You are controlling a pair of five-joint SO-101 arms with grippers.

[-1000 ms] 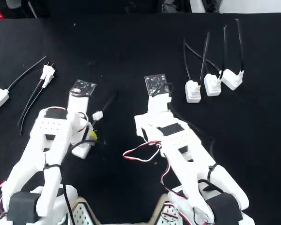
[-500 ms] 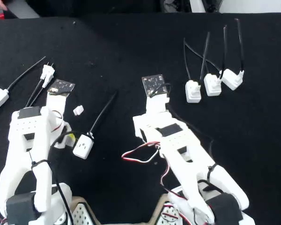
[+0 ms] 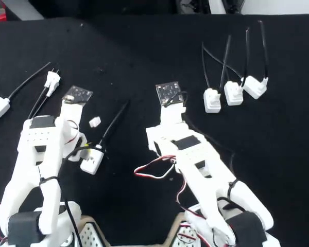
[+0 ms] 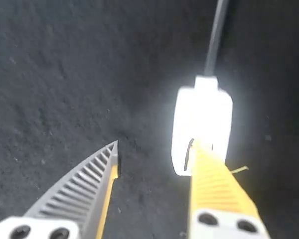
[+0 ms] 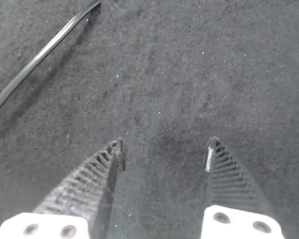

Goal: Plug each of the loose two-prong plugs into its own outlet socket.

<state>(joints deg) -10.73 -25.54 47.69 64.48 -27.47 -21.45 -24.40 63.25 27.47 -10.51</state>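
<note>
Left gripper (image 4: 154, 149): the jaws stand wide apart. The yellow finger (image 4: 217, 184) touches the near end of the white socket block (image 4: 202, 127); the grey finger (image 4: 97, 179) is apart from it.
Socket block, place: it lies flat on the black table cloth (image 3: 144, 51), just beside the left arm.
Socket block, long axis: it runs away from the gripper. The cord end points away from the robot, slanting right, and the black cord (image 3: 115, 119) follows this line.
Loose plug (image 3: 52, 81): far left, well apart from the block, prongs pointing away from the robot.
Right gripper (image 5: 164, 154): the jaws are wide and hold nothing, over bare cloth.
Far right: three white blocks (image 3: 233, 93) with cords, in a row.
</note>
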